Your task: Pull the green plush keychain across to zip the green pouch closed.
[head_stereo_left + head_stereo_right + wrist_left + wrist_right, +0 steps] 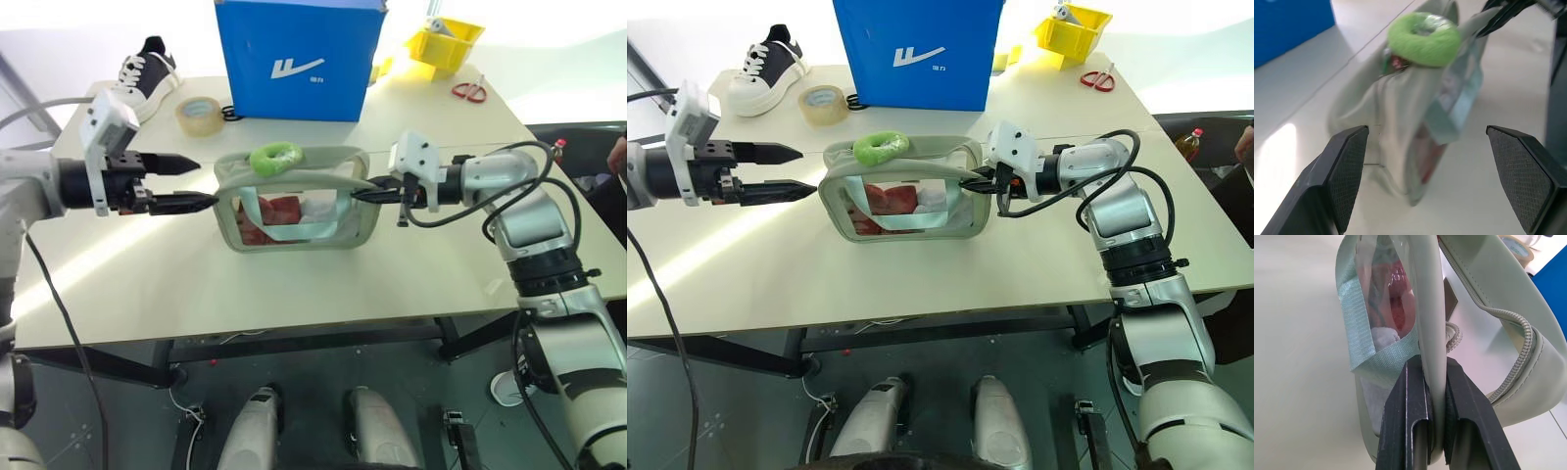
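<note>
Pouch first: the green pouch (294,208) stands upright near the middle of the tabletop (323,284), its clear window facing me with red and light-blue contents showing through. The green plush keychain (276,157) rests on the pouch's top, toward its left end. My right gripper (1434,396) is clamped on the right end of the pouch, both fingers pressed against the pale green rim. My left gripper (186,183) hangs just beside the pouch's left end with its fingers spread wide and nothing between them, not touching the fabric. Along the far edge sit a blue bag (299,57), a roll of tape (200,116) and a sneaker (147,70).
</note>
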You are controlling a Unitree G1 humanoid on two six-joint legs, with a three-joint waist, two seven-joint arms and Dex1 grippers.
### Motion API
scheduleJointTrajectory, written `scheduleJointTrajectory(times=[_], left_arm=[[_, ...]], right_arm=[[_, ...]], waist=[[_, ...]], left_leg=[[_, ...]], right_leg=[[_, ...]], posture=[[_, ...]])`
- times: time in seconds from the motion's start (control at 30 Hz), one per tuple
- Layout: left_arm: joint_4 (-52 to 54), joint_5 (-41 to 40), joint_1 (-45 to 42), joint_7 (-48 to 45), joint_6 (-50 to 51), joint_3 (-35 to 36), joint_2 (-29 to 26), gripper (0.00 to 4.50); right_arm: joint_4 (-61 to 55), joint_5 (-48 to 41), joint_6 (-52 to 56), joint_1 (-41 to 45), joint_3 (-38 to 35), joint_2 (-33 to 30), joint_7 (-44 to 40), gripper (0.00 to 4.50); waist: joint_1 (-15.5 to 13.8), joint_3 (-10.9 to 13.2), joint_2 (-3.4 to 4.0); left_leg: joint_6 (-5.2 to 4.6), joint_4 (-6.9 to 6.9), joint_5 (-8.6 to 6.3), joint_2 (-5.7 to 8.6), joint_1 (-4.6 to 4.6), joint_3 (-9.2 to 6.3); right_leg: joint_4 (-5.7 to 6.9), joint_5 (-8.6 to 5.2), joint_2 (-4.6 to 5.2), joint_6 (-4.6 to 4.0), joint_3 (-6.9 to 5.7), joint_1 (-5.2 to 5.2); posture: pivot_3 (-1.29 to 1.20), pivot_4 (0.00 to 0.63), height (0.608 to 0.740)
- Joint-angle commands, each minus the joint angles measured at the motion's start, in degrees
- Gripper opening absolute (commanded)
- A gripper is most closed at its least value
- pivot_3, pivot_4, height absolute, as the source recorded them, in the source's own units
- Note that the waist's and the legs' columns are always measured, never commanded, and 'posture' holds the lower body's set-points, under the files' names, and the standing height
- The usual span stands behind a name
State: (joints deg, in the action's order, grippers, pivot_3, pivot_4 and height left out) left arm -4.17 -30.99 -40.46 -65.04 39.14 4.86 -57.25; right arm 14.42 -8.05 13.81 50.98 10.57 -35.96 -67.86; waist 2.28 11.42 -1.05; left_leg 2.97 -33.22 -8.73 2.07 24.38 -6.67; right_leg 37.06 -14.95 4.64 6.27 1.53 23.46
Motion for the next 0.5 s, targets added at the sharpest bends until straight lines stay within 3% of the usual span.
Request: scheduleJointTrajectory(times=[0.03,0.2,0.23,0.3,0.5], left_arm=[[-1.8,2.0,-0.9,1.1,-2.7,-0.6,2.7,4.10],[-0.2,2.9,1.5,-0.9,-3.7,-2.3,4.4,4.10],[-0.4,2.8,1.6,-0.9,-3.5,-2.2,4.7,3.86],[-0.7,3.2,1.5,-1.0,-3.7,-2.3,5.1,3.28],[-1.3,3.9,1.0,-1.7,-4.1,-2.4,5.3,0.25]], right_arm=[[-0.9,-0.4,-0.5,1.6,-1.2,-0.1,-0.1,0.00],[-1.3,-0.4,-0.1,1.8,-1.1,0.0,-0.3,0.00],[-1.6,-0.5,0.1,1.7,-1.1,0.0,-0.3,0.00],[-2.0,-0.6,0.3,1.6,-1.1,0.0,-0.3,0.00],[-2.9,-0.7,1.0,1.1,-1.3,0.1,0.0,0.00]], waist=[[0.1,0.0,0.00],[0.3,0.0,0.01],[0.3,0.0,0.00],[0.3,0.0,0.00],[0.3,0.0,0.00]], left_leg=[[0.00,0.00,0.00,0.00,0.00,0.00],[0.00,0.01,0.00,0.00,0.03,0.01],[0.00,0.02,0.00,0.00,0.03,0.01],[-0.01,0.02,0.00,-0.01,0.03,-0.01],[0.00,0.01,0.00,-0.01,0.03,-0.01]], right_leg=[[0.00,0.05,0.00,0.09,0.00,0.00],[0.01,0.07,0.00,0.13,0.00,0.04],[0.04,0.07,0.00,0.13,0.01,0.06],[0.06,0.07,-0.02,0.13,-0.01,0.06],[0.05,0.07,-0.02,0.13,0.00,0.06]], posture=[[0.00,0.150,0.740],[0.00,0.150,0.740],[0.00,0.150,0.740],[0.00,0.150,0.740],[0.00,0.150,0.740]])
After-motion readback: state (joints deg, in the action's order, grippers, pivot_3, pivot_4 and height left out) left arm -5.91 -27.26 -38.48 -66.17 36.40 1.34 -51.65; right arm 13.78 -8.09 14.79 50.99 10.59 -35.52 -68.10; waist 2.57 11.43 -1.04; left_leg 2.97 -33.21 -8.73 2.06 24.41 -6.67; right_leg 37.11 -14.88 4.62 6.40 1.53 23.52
